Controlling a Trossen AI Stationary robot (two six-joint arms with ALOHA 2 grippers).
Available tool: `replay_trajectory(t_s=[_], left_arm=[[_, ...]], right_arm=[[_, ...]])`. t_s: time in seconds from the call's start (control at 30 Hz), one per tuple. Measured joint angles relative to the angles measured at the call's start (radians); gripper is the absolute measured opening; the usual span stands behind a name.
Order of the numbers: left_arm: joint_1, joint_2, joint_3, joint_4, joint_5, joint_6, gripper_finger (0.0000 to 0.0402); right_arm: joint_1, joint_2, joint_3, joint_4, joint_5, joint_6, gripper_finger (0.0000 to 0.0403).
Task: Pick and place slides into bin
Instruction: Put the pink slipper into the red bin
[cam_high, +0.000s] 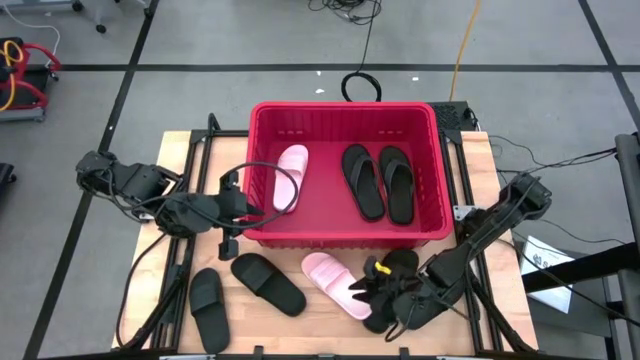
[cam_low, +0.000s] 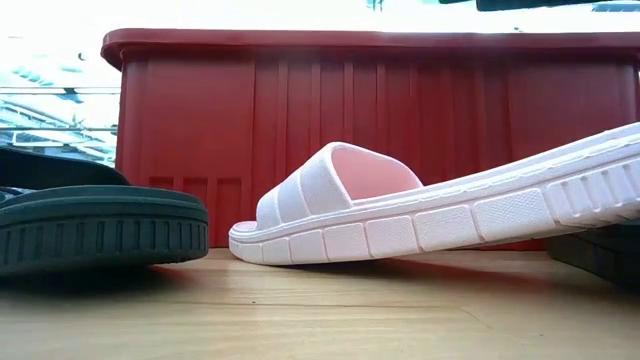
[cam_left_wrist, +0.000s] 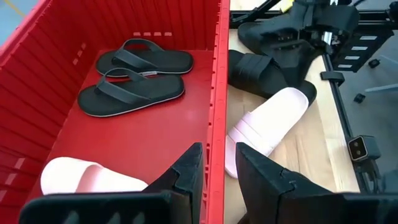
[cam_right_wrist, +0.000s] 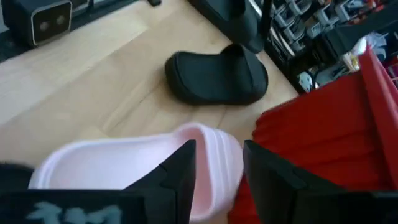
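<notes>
The red bin (cam_high: 345, 115) stands at the table's far middle. A pink slide (cam_high: 291, 176) and two black thong sandals (cam_left_wrist: 134, 78) lie on its floor. On the table in front lie a second pink slide (cam_high: 334, 282), two black slides (cam_high: 268, 283) at the left and more black ones (cam_high: 398, 268) at the right. My left gripper (cam_left_wrist: 219, 149) hangs open above the bin's near left corner, its fingers apart and nothing between them. My right gripper (cam_right_wrist: 219, 146) stands open over the table's pink slide (cam_right_wrist: 124, 165). My right gripper comes slanting down from the table's right, along the pink slide, with its open fingers (cam_right_wrist: 180, 165) over the strap (cam_right_wrist: 214, 155). Whether they touch it I cannot tell. The slide lies tilted, its toe (cam_low: 245, 245) on the table and its heel end (cam_low: 600, 170) raised.
Both arms' cables and frame rails run along the table's left and right sides. A bare strip of wood (cam_low: 320, 310) lies between the slides and the near edge. A small camera block (cam_right_wrist: 46, 22) sits at the table's near edge.
</notes>
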Motion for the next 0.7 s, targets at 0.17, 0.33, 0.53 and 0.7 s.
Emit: replay_trajectory(t_s=[0.17,0.33,0.53,0.7], left_arm=[[0.000,0.000,0.000,0.000,0.000,0.002,0.0093],[0.000,0.000,0.000,-0.001,0.000,0.002,0.0093],[0.000,0.000,0.000,-0.001,0.000,-0.014,0.0093],[0.000,0.000,0.000,-0.001,0.001,-0.022,0.0093]], right_arm=[[0.001,0.084,0.000,0.057,0.020,-0.052,0.0125],[-0.032,0.127,0.000,0.088,0.076,-0.072,0.0125],[-0.092,0.157,0.000,0.133,0.045,-0.049,0.0124],[-0.112,0.173,0.000,0.134,-0.023,-0.064,0.0124]])
